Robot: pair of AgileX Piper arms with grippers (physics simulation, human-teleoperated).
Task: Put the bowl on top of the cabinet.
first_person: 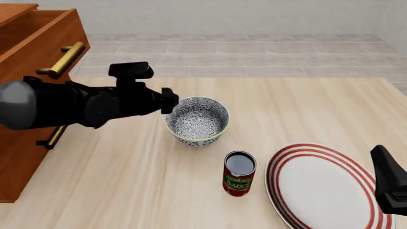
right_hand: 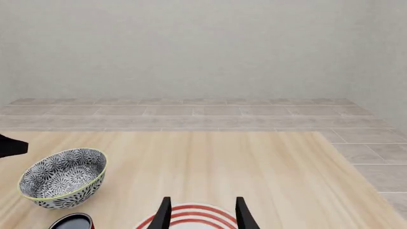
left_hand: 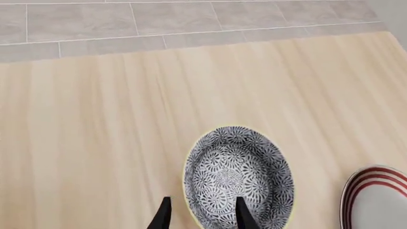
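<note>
Blue-grey floral pattern covers the small deep round bowl [first_person: 198, 120] inside and out, under a pale yellowish rim, and it stands upright on the light wooden table [first_person: 305, 109], roughly mid-table and left of centre. Nothing of the task is finished: the bowl rests on the tabletop, not on the large reddish-brown wooden cabinet [first_person: 28, 95] with brass bar handles that fills the far left edge of the front view.

The left gripper [left_hand: 202, 214] has its black arm stretched across from the left, its tip right at the bowl's left rim. In the left wrist view its two dark fingers stand apart, one over the bowl's patterned inside and the other outside the rim over bare wood, so the jaws straddle the wall without being closed on it. My reading is that the approach is nearly complete and the grasp itself is not yet made.

Left to do, as I judge it: close on the rim, lift, carry the bowl left and up over the cabinet, and set it down on top.

A red tomato-sauce can [first_person: 239, 173] stands near the bowl on its near side, and a flat white plate with red rings [first_person: 324, 188] lies near right. The right gripper [right_hand: 202, 212] hovers over that plate, jaws apart, holding nothing.
</note>
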